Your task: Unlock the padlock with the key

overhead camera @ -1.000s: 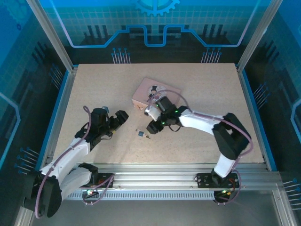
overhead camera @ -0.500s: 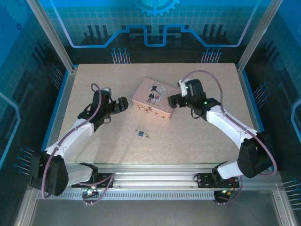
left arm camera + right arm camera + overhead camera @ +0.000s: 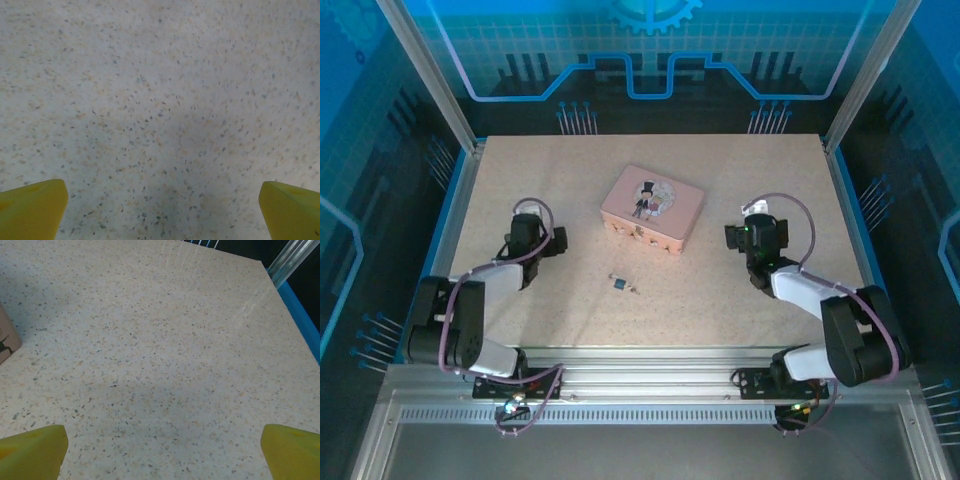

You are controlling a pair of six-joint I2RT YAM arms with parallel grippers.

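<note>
Padlock (image 3: 619, 283) and key (image 3: 634, 289) lie on the speckled table (image 3: 770, 170) toward its near centre. The key is just to the right of the padlock, and it is too small to tell whether the two touch. The left gripper (image 3: 556, 240) hangs low over bare tabletop, left of the padlock and somewhat farther back, clearly apart from it. Its yellow fingertips (image 3: 32, 210) are spread wide and hold nothing. The right gripper (image 3: 733, 235) is on the other side, well apart from the key, to its right and farther back. Its jaws are likewise spread wide and empty. A pink box (image 3: 652, 208) with a cartoon figure on its lid lies beyond the padlock, between the two grippers. One corner of the box shows at the left edge of the right wrist view.
</note>
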